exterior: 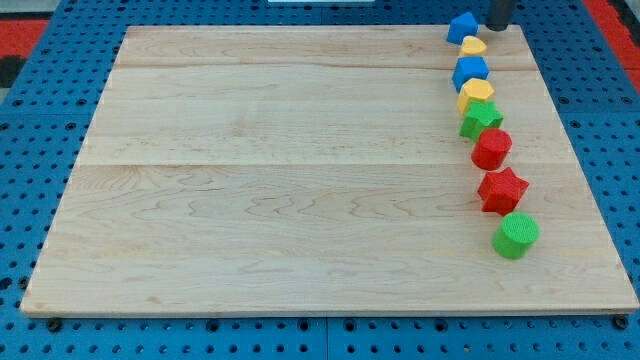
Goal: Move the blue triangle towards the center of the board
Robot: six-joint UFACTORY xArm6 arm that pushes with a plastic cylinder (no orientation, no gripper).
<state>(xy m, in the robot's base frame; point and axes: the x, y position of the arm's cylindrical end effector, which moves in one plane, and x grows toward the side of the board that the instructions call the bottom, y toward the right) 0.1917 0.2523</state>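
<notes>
The blue triangle (pixel 461 27) sits at the view's top right, at the head of a line of blocks running down the board's right side. My tip (pixel 497 27) is a dark rod end just to the right of the blue triangle, with a small gap between them. Below the triangle come a yellow block (pixel 473 46), a blue block (pixel 470 72), a yellow hexagon-like block (pixel 476 95), a green star-like block (pixel 481 120), a red round block (pixel 491 149), a red star (pixel 502 190) and a green cylinder (pixel 516 235).
The wooden board (pixel 280 170) lies on a blue perforated table (pixel 30 150). Red areas show at the view's top corners.
</notes>
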